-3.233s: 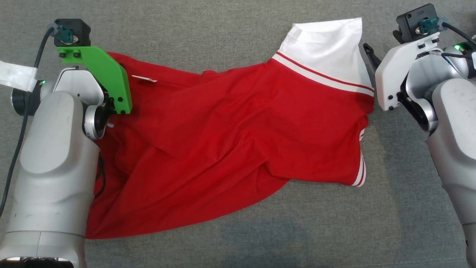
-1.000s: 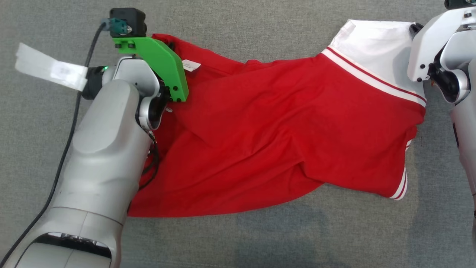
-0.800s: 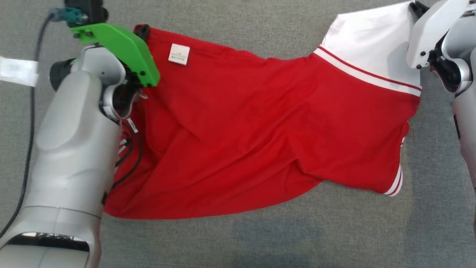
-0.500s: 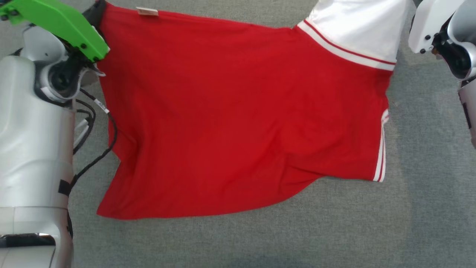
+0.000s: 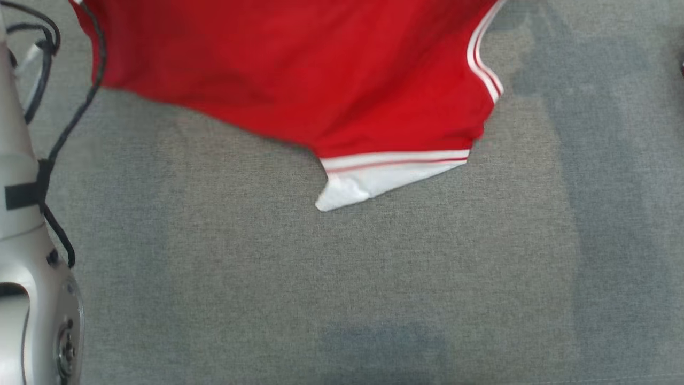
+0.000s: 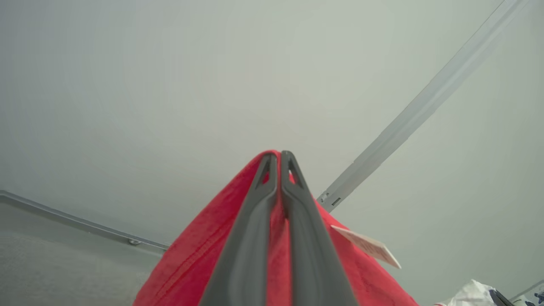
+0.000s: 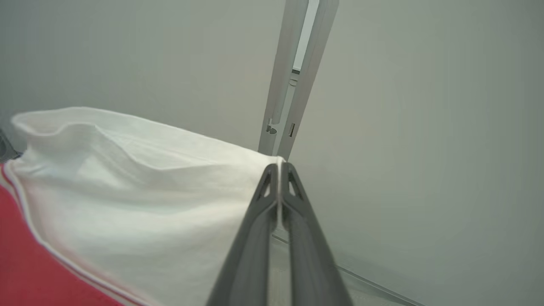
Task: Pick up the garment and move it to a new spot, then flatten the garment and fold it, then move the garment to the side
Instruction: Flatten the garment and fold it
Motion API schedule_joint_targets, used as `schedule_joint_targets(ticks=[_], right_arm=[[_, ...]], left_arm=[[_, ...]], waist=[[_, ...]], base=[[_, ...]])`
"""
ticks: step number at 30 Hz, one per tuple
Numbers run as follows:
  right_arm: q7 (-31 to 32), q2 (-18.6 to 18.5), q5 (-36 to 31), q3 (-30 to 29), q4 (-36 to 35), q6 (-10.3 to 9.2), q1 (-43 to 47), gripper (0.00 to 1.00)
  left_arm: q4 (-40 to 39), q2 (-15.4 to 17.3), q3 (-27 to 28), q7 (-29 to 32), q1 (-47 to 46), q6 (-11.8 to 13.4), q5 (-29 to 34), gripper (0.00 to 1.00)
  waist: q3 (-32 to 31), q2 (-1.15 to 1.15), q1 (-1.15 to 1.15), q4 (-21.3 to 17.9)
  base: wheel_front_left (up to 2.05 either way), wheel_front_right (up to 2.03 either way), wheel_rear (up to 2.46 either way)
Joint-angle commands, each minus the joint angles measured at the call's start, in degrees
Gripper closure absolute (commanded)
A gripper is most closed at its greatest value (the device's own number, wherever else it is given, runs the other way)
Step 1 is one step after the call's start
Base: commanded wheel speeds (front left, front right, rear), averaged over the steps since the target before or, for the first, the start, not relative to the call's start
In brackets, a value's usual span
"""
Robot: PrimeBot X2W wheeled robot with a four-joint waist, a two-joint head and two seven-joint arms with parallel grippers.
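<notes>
Up goes the garment [image 5: 299, 69], hanging at twelve o'clock; left gripper [image 6: 280, 155] clamped on its red, right gripper [image 7: 279, 166] on its white; pick-up underway; next, I'd say, carry across and lower flat.

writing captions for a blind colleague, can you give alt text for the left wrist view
The left gripper, jaws shut, pinches a peak of the red garment against a pale wall. A small white tag sticks out of the fabric.
</notes>
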Motion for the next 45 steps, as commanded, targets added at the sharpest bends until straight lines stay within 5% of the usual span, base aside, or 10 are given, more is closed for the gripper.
schedule_joint_targets(ticks=[1,5,19,27,36,41,45], right_arm=[[-0.63,0.24,-0.52,-0.21,0.35,-0.09,-1.11,1.0],[-5.84,1.95,-5.84,-2.18,2.79,-0.1,-8.19,1.0],[-29.65,10.06,-29.55,-16.92,8.63,-0.1,-23.73,1.0],[-33.26,12.38,-37.92,-18.73,9.32,-0.1,-24.03,1.0],[-28.41,7.58,-27.31,-8.65,8.99,-0.1,-12.81,1.0],[-21.22,3.15,-17.16,-4.2,2.18,-0.1,-2.7,1.0],[-12.1,-2.55,-9.79,-0.52,-8.36,-0.09,10.72,1.0]], left_arm=[[-0.22,-0.05,0.4,-0.8,-1.45,0.01,0.4,1.0],[0.11,-0.9,1.77,-6.33,-7.16,-0.48,0.94,1.0],[4.22,-1.62,3.45,-27.17,-19.31,-8.15,3.38,1.0],[6.17,-1.74,2.42,-30.24,-16.02,-10.01,3.12,1.0],[2.35,1.35,-6.03,-27.19,-1.49,-10.33,-0.18,1.0],[-1.11,3.22,-6.74,-26.74,7.79,-10.31,-2.09,1.0],[-3.62,3.06,-6.54,-25.97,19.07,-7.54,-2.71,1.0]], waist=[[2.91,0.0,0.0,-1.36],[5.72,0.0,0.0,-2.07],[8.01,0.0,0.0,-3.15],[11.09,0.0,0.0,-3.37],[10.36,0.0,0.0,-2.2],[6.53,0.0,0.0,-1.84],[2.21,0.0,0.0,-1.45]], base=[[0.0,0.0,0.0],[0.0,0.0,0.0],[0.0,0.0,0.0],[0.0,0.0,0.0],[0.0,0.0,0.0],[0.0,0.0,0.0],[0.0,0.0,0.0]])
